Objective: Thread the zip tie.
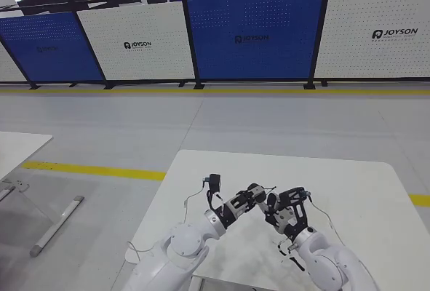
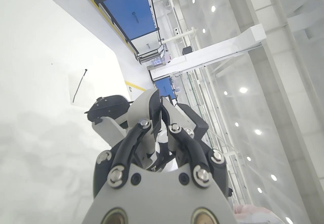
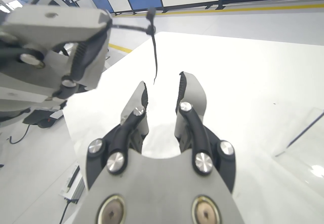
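Black zip tie [image 3: 154, 50] is pinched at one end in your left gripper [image 3: 107, 24], which is pressed tight on it. Its tail hangs free, just off the right gripper [image 3: 163, 81], whose fingers are spread and hold nothing. Both are over the white table [image 3: 240, 70]. A second tie [image 2: 80, 84] lies apart on a clear sheet [image 2: 71, 83]. Far blue and white panels [image 1: 255, 36] carry printed logos.

Left tool [image 2: 160, 103] closed; right tool [image 3: 163, 78] agape.

Logo print on partition panels [image 1: 394, 51]
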Controlling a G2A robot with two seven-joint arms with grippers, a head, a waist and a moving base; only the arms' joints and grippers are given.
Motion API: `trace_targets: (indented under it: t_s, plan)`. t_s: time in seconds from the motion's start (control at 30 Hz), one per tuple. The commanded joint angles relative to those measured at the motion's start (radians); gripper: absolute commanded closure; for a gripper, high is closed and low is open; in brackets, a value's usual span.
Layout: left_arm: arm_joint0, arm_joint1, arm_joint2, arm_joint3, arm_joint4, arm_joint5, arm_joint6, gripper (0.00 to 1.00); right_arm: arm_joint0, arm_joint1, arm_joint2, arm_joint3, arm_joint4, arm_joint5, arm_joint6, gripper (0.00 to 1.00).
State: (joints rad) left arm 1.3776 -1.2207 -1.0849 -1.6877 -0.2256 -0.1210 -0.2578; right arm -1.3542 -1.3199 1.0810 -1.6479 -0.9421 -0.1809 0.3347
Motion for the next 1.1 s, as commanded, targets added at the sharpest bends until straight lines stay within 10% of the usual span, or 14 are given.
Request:
trace_targets:
  t_s: [0.0,0.1,0.97,1.03,1.07]
  plan:
    - [0.000,0.000,0.001,0.001,0.001,0.000,-0.001,1.00,0.000,0.000,0.003,-0.002,0.003,0.002,-0.004,0.82]
    - [0.000,0.000,0.003,0.001,0.001,0.001,-0.002,1.00,0.000,0.000,0.005,-0.001,0.007,0.007,-0.009,1.00]
    - [-0.002,-0.001,-0.003,-0.012,0.001,-0.005,-0.004,1.00,0.025,0.000,-0.008,0.032,0.016,0.003,0.012,1.00]
    - [-0.003,-0.001,-0.004,-0.011,0.004,0.001,-0.002,1.00,0.023,0.000,-0.004,0.028,0.023,0.003,0.008,0.19]
    - [-0.004,-0.001,-0.004,-0.009,0.005,0.007,-0.001,1.00,0.020,0.001,0.000,0.026,0.025,0.002,0.005,0.00]
